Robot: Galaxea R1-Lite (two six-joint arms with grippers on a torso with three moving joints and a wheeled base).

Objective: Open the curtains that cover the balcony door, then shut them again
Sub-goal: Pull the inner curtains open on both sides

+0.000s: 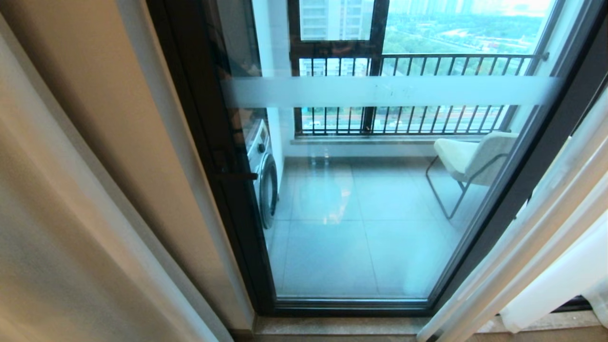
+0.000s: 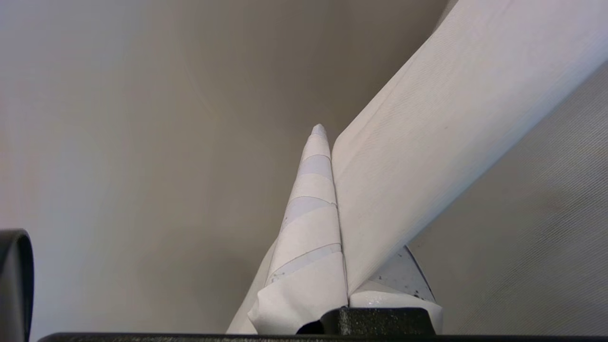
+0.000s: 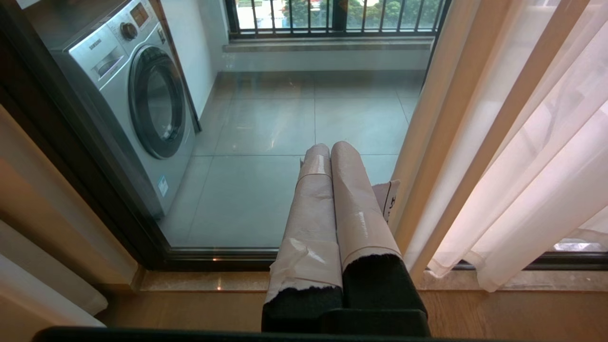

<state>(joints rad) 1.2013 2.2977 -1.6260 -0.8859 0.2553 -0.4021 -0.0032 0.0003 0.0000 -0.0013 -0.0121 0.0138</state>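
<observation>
A: Noting the fabric first: the curtains point(image 1: 95, 199) are parted, one panel filling the left of the head frame, the other bunched at the lower right, with the balcony door point(image 1: 370, 199) bare between them. Handling?

B: Judged light, soft and without stiffness; sheer cloth that will drape and slide rather than push. A pinch on a vertical fold near the leading edge should serve best (a flat shove would likely just billow it).

A: End effectors?

B: In the left wrist frame the left end effector point(image 2: 332, 213) is closed narrow on a fold of curtain, the cloth running from between its taped fingers point(image 2: 308, 228) toward the upper right. The right end effector point(image 3: 332, 190) is closed on nothing, fingers together, pointing at the glass just beside the right-hand panel.

A: Containers?

B: One only: a washing machine point(image 3: 137, 99) behind the glass, upper left of the right wrist frame. Its door is shut; contents cannot be told. A chair point(image 1: 470, 161) stands at the right of the balcony.
</observation>
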